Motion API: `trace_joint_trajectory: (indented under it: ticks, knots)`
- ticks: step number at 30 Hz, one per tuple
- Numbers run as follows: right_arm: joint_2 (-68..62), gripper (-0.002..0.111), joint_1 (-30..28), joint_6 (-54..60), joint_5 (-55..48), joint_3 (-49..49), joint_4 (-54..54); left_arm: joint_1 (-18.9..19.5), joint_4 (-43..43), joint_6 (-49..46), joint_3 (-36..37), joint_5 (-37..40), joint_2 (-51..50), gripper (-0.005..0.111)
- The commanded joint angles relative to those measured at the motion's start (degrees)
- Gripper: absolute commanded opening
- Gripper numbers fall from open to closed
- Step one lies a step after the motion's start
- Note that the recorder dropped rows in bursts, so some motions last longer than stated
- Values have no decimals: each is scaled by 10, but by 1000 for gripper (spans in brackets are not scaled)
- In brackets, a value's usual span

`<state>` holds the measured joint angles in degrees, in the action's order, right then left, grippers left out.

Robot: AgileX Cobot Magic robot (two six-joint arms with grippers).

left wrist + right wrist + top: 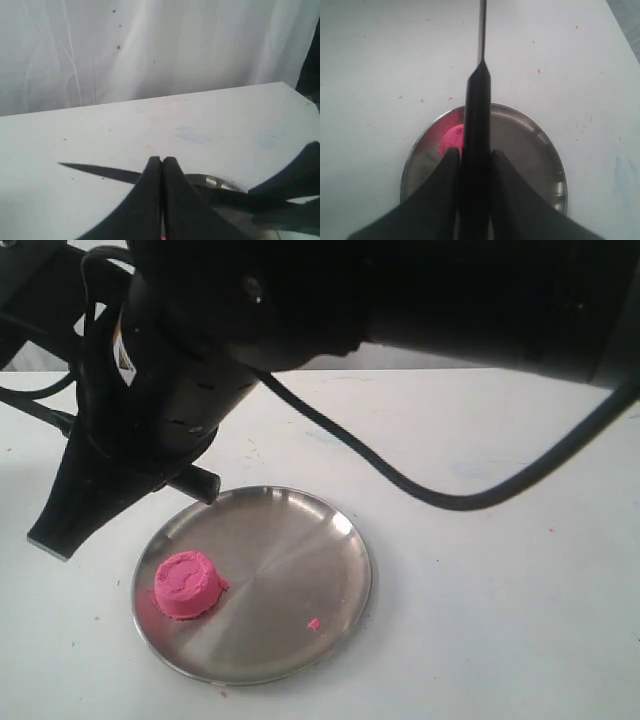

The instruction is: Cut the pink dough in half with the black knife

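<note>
A white table (480, 590), flecked with pink crumbs, carries a round steel plate (300, 570). The pink dough (187, 585), one whole puck, sits on the plate near its rim at about nine o'clock; a small pink crumb (314, 623) lies toward five o'clock. The right gripper (472, 155) is clamped on the handle of the black knife (476, 125), held above the plate with the blade pointing out past the rim. The left gripper (162, 160) has its fingers pressed together, holding nothing, high above the table.
</note>
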<state>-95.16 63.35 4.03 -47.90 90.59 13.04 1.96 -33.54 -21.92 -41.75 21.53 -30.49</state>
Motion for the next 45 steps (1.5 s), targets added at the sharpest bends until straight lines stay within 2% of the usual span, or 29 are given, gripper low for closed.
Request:
trace_joint_trajectory:
  ticks: [1,5,13,20,26,31,37,45]
  knots:
    - [3,0,0,11,4,0,-11,-2,-44,-35,-11,-28,-42,0]
    - [4,0,0,13,4,0,-29,-21,-46,-71,-11,-26,-106,0]
    - [27,0,0,13,8,0,-30,-23,-48,-101,-10,-3,-190,0]
    - [22,0,0,12,-27,0,-2,-23,-48,-101,-12,-25,-177,0]
    - [-7,0,-5,-14,-24,-2,28,-23,-42,-102,-29,2,-150,0]
    - [-8,0,-20,-73,10,-44,45,-24,-31,-102,-35,29,-145,0]
    - [16,0,-29,-122,96,-125,48,-47,-19,-103,-35,38,-145,0]
    - [25,0,-40,-148,144,-194,45,-50,-44,-112,9,3,-159,0]
